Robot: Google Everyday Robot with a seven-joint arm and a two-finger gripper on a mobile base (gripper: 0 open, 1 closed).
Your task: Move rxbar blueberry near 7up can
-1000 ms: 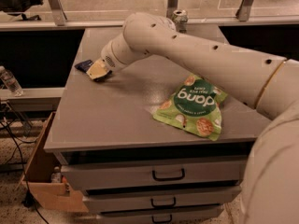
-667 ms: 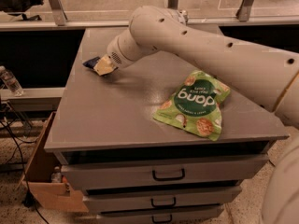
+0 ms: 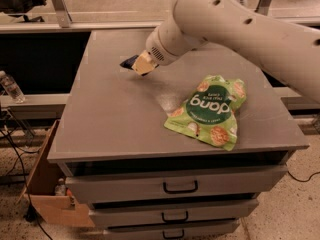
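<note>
My gripper point(image 3: 141, 64) is over the back middle of the grey cabinet top point(image 3: 110, 124), at the end of the large white arm that comes in from the upper right. It is shut on the rxbar blueberry point(image 3: 128, 62), a small dark navy wrapper that sticks out to the left of the tan fingertips point(image 3: 143, 63), just above the surface. The 7up can is hidden behind the arm.
A large green "dang" chip bag point(image 3: 207, 111) lies on the right of the top. Drawers with black handles point(image 3: 180, 187) are below. A clear plastic bottle point(image 3: 10, 86) stands on a shelf at the left, and a cardboard box point(image 3: 45, 199) sits on the floor.
The gripper has carried the navy bar from the back left of the top to the right, toward the middle. The arm has swung across and now covers the can.
</note>
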